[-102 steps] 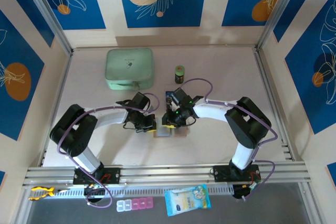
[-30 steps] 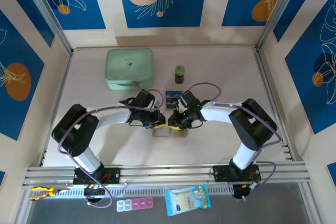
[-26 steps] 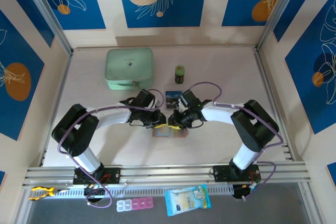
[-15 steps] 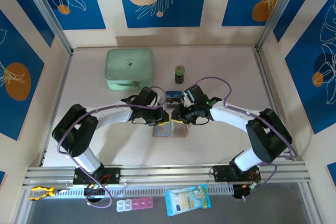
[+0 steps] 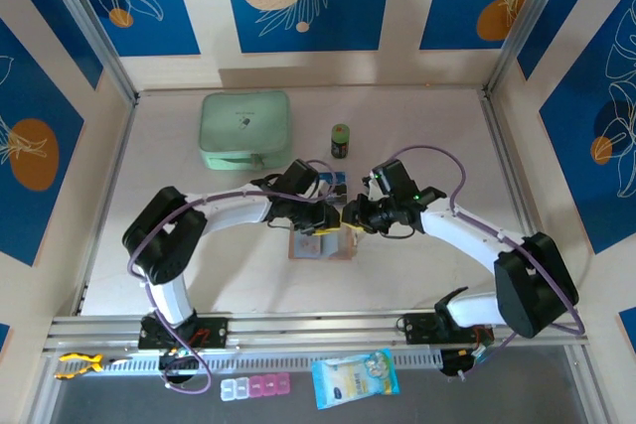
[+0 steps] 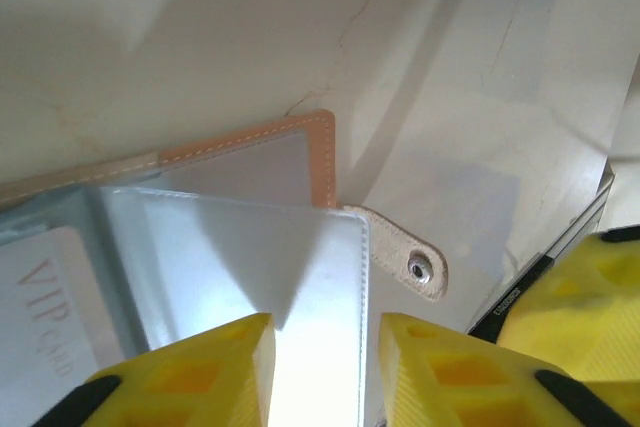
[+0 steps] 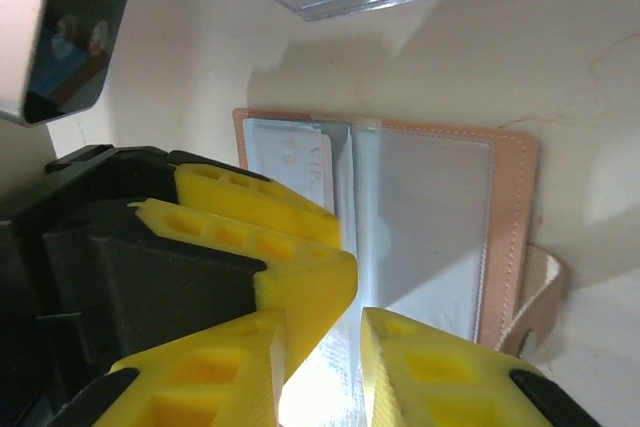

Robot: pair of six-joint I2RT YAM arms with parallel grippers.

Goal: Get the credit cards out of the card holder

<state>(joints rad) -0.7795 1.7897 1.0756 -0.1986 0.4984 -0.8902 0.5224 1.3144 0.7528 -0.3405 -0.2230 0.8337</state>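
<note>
- Card holder (image 5: pixel 310 248) is laid open on the table (image 5: pixel 427 146), at 12 o'clock from the arm bases. In the top view its long axis runs 9 to 3 and its fold 12 to 6.
- Left gripper (image 6: pixel 325 327) is held low over the holder with its fingers apart. A clear leaf (image 6: pixel 250 247) is seen flat beneath the gap and is judged not to be clamped.
- Right gripper (image 7: pixel 322 319) is set just beside the left one, its fingers parted narrowly. Nothing is seen clamped.
- Card (image 7: pixel 300 162), whitish, is tucked in a pocket. It lies at 9 o'clock from the left fingers and at 12 o'clock from the right ones, with the left fingers between. The left arm is judged the nearer.
- Tab (image 6: pixel 410 262) is seen at 1 o'clock from the left fingers, unsnapped.
</note>
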